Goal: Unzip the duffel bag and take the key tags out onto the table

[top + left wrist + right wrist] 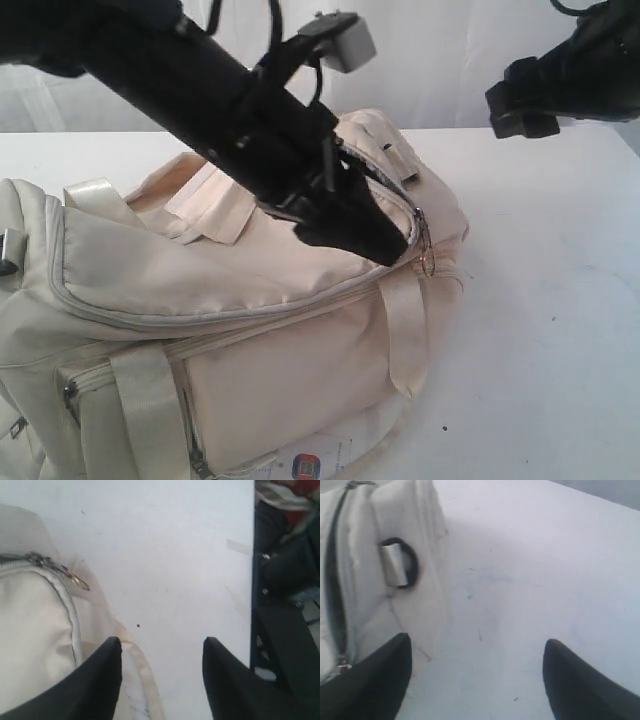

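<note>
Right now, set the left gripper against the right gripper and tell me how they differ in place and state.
The left gripper is low at the end of the bag, close to the zipper pull. The right gripper hangs higher, over the table and clear of the bag. In the wrist views, the left gripper's jaws look narrower apart than the right gripper's. Both are black, open, and hold nothing.

A: Setting?
B: Robotics lab bench, most likely. Plain white table [560, 300], pale backdrop [440, 60] behind it.
A: Evidence?
B: Black left arm [180, 70] and right arm [590, 60] over the tabletop, cabled grey camera box [345, 42] on one. Dark framing [285, 630] beyond the table edge.
</note>
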